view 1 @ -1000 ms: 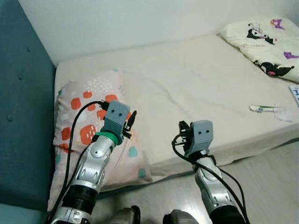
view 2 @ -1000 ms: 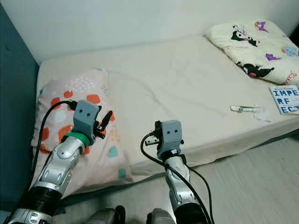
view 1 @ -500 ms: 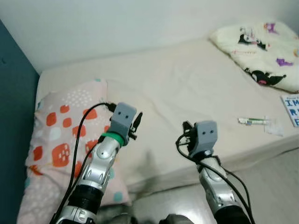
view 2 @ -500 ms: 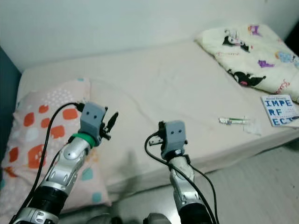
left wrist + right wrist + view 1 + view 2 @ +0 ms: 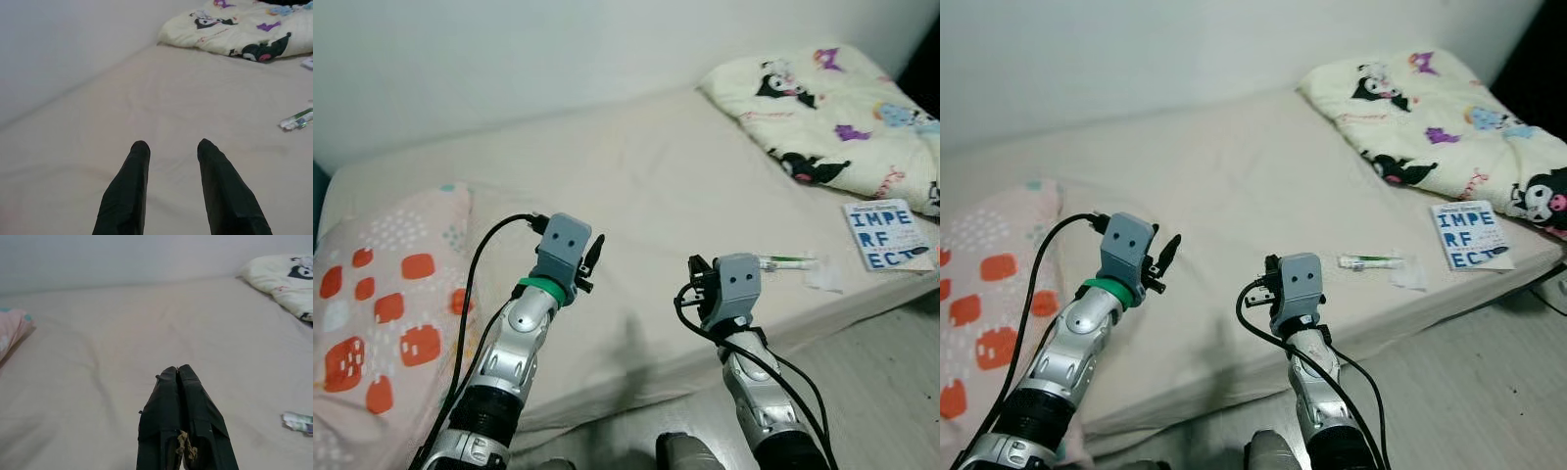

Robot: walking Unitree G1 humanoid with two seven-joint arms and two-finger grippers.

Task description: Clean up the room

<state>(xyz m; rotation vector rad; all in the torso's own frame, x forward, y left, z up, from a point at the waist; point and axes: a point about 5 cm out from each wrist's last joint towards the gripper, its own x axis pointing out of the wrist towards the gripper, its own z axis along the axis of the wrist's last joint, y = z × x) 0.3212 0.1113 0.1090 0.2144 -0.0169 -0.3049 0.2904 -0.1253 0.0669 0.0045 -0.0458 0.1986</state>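
A cream bed (image 5: pixel 636 186) lies in front of me. On its near right part lie a small green-and-white tube (image 5: pixel 786 262), a crumpled white wrapper (image 5: pixel 825 281) beside it, and a blue-lettered booklet (image 5: pixel 887 235). My left gripper (image 5: pixel 594 252) is open above the bed's front middle, with nothing between its fingers (image 5: pixel 128 188). My right gripper (image 5: pixel 697 266) is shut and empty, a short way left of the tube. The tube (image 5: pixel 298 421) also shows in the right wrist view.
A pink pillow with orange patches (image 5: pixel 377 304) lies at the bed's left end. A cream cartoon-print blanket (image 5: pixel 827 108) is bunched at the far right. A white wall (image 5: pixel 509 49) runs behind the bed. Pale wood floor (image 5: pixel 891 392) lies at the lower right.
The camera has swung to the right: the pillow slid toward the left edge, the teal headboard left the picture, and the booklet and more blanket came in. Both arms keep their pose.
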